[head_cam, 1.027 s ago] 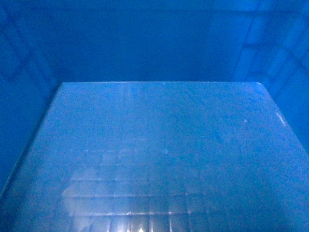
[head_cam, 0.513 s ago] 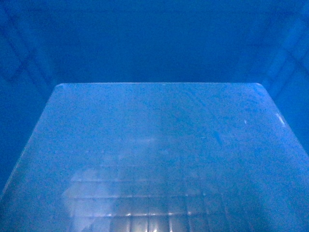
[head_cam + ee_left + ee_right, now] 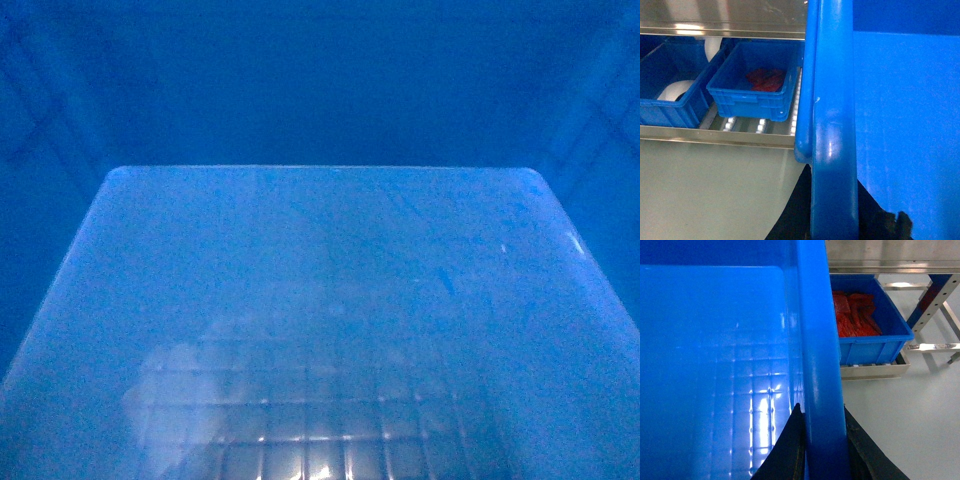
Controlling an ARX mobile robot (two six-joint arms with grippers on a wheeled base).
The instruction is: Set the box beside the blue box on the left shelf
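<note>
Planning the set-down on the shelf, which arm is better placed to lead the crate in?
Probably the left. Its view shows the crate's rim right beside the shelf edge and a small blue box. The right gripper clamps the opposite rim, level with the left one.

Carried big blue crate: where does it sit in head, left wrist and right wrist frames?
Head: the large bright-blue plastic crate fills the frame; only its floor and inner walls show.
Left wrist: its rim runs down the centre, interior at right; left end effector grips the rim.
Right wrist: interior at left, rim down the centre; right end effector grips it.
Shared landmark: the faint grid on the crate floor, seen in head and right wrist.
</note>
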